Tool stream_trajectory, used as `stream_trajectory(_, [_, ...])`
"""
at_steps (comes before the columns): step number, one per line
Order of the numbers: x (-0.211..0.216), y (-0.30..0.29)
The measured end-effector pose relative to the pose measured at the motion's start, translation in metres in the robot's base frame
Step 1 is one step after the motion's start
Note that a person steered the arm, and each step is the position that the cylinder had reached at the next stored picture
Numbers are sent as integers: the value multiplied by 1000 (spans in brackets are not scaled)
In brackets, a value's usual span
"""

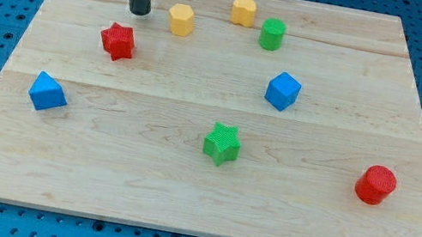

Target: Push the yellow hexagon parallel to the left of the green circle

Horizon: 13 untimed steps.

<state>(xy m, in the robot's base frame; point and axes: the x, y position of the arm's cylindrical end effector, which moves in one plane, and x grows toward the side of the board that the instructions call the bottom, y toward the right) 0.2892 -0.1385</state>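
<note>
Wooden board on blue pegboard. Yellow hexagon near top, left of green circle; my tip just left, apart. No claw; rod's top cropped.

Illumination bright, even, diffuse across the wooden board; no dim corners. Light appears to come from overhead: shadows are short, soft, tucked close under each block. Faint shadow visible at the base of the green star, the red cylinder and the blue cube. The dark rod reads nearly black with a weak sheen down its side; my tip casts only a small, soft shadow on the wood. No hard glare on the board; grain lines stay legible. Focus sharp throughout, block ribbing resolvable. No motion blur. Board edges look straight, only perspective narrowing toward the view's top.
</note>
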Motion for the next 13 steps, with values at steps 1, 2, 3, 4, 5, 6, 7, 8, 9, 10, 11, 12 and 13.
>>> stream_trajectory(1, [11,9])
stream_trajectory(2, [21,11])
stream_trajectory(3, [32,11])
stream_trajectory(4, [29,27])
stream_trajectory(5, [21,38])
stream_trajectory(6, [19,61])
stream_trajectory(7, [19,75])
stream_trajectory(8, [19,60])
stream_trajectory(9, [12,36])
stream_trajectory(10, [0,30])
stream_trajectory(11, [-13,31])
stream_trajectory(12, [-24,32])
stream_trajectory(13, [-34,32])
